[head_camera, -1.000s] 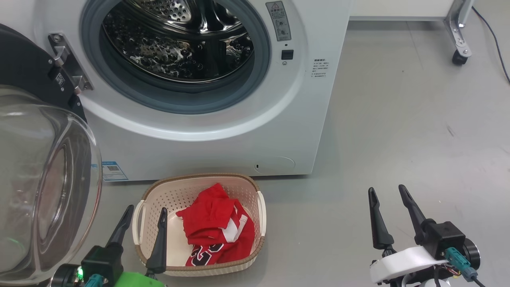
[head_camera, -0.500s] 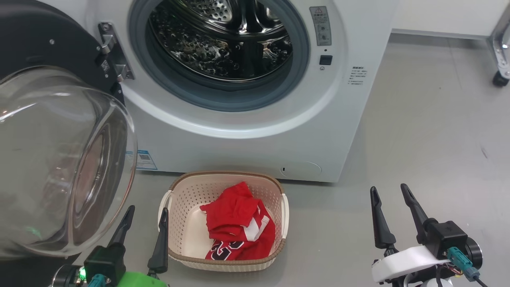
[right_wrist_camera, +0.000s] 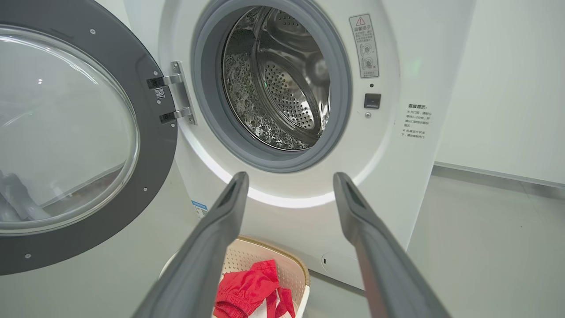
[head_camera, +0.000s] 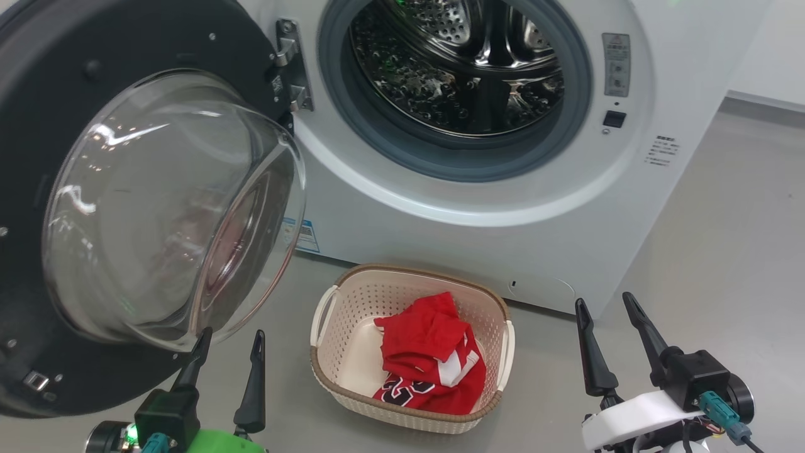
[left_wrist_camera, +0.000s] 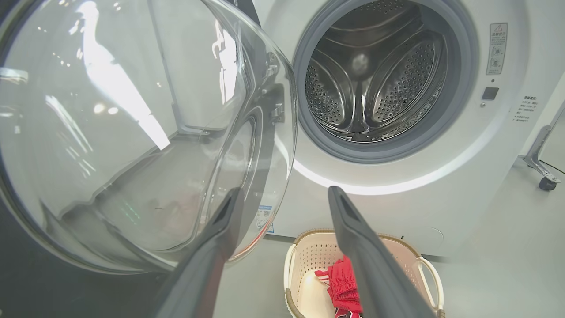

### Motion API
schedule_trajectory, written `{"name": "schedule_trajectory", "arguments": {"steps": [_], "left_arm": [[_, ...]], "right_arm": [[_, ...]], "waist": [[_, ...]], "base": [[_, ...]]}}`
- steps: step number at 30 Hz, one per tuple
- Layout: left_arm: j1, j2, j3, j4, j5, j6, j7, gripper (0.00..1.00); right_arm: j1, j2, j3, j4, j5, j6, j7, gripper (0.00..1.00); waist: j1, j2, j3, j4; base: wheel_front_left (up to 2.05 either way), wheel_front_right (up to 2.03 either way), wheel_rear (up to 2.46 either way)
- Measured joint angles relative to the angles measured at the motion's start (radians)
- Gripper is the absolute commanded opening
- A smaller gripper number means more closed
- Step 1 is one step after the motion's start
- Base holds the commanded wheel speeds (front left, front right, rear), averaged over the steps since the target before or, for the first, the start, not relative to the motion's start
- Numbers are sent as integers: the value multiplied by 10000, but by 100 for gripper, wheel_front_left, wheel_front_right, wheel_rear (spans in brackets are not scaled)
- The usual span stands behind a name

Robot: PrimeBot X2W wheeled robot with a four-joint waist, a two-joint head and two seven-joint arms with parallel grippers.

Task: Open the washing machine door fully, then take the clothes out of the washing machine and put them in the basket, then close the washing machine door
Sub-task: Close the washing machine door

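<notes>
Red clothes (head_camera: 434, 358) with white trim, crumpled in cream basket (head_camera: 352, 302)

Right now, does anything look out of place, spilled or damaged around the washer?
Nothing stands out. The washing machine door hangs open on its hinge, the drum looks empty, and the clothes lie bunched inside the basket, none spilled over. The left hand and right hand are open and empty.
</notes>
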Motion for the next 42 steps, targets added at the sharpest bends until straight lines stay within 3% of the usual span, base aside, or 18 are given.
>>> {"name": "schedule_trajectory", "arguments": {"steps": [11,28,29,30,31,33,42], "left_arm": [[15,4,130,-6,0,52,-4,100],[55,8,199,-67,0,84,-15,100],[55,8,199,-67,0,84,-15,91],[56,8,198,-67,0,84,-15,70],[56,8,198,-67,0,84,-15,35],[56,6,194,-69,-2,84,-15,0],[57,-96,102,-351,-464,-203,-228,0]], "right_arm": [[0,0,330,148,-2,125,0,100],[-14,6,479,255,0,174,0,100],[-20,8,479,257,-2,174,0,100],[-26,8,479,263,-2,174,0,100],[-32,6,479,270,-2,174,0,100],[-35,6,479,276,-2,174,0,100],[-52,6,479,286,-2,173,0,100]], "waist": [[0,0,-128,1201],[0,0,-83,1286],[0,0,-80,1284],[0,0,-78,1281],[0,0,-76,1280],[0,0,-74,1280],[0,0,-59,1297]], "base": [[0,0,0],[0,0,0],[0,0,0],[0,0,0],[0,0,0],[0,0,0],[0,0,0]]}}
